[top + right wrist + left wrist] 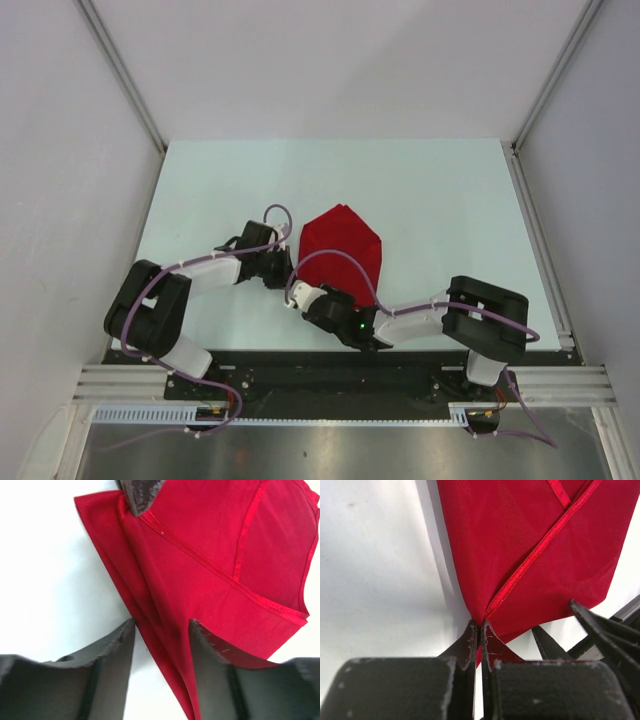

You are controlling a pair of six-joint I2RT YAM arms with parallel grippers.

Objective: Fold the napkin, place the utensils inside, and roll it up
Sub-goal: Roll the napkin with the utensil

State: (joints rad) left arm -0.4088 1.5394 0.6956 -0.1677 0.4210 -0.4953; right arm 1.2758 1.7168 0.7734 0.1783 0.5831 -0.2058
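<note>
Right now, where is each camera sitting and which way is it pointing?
Top: above and behind the arms, looking down at the table; both arms and the red napkin show.
Left wrist: low behind the left gripper, facing the napkin corner it pinches.
Right wrist: behind the right gripper, its jaws apart around the napkin's edge.
Shared: both wrist views show the napkin, and each glimpses the other gripper.

Left gripper (pixel 479 639) pinches the red napkin's (pixel 530 555) corner.
</note>
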